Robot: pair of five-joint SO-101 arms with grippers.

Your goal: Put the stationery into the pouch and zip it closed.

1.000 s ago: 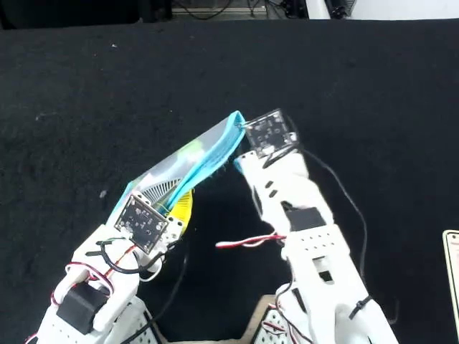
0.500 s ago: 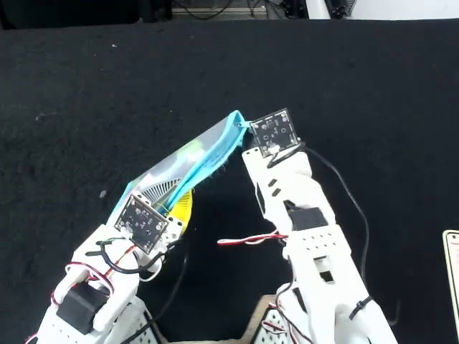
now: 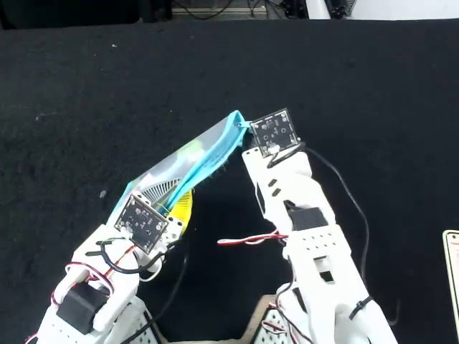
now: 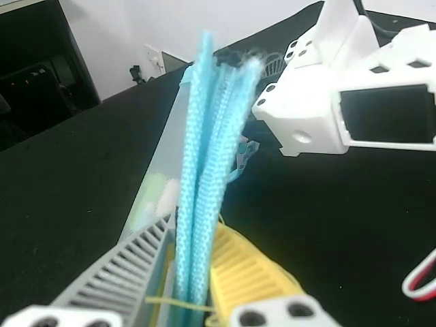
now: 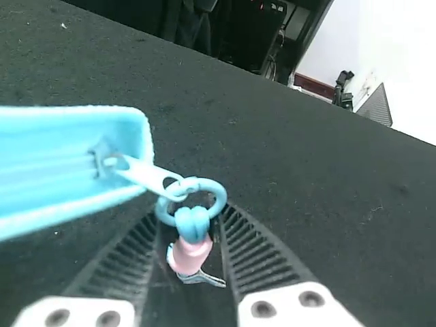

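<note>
The pouch (image 3: 183, 165), clear-sided with a blue zipper band, is held off the black table, stretched between the two arms. A pale green item (image 3: 191, 152) shows through its clear side. My left gripper (image 3: 178, 195) is shut on the lower end of the zipper band (image 4: 204, 204), between a grey finger (image 4: 119, 272) and a yellow one. My right gripper (image 5: 191, 221) is shut on the zipper pull's pink charm (image 5: 189, 253), which hangs from a blue ring (image 5: 191, 197). The slider (image 5: 109, 163) sits at the pouch's far end (image 3: 237, 122), with the zipper band looking closed along its length.
The black cloth table (image 3: 358, 86) lies open on all sides of the arms. A white flat object (image 3: 452, 269) lies at the right edge. A red-and-white cable (image 3: 247, 241) hangs off the right arm. The right arm's white body (image 4: 354, 95) stands close beside the pouch.
One second ago the right gripper was open; it has since closed on the zipper pull's charm. The last half second shows hardly any movement.
</note>
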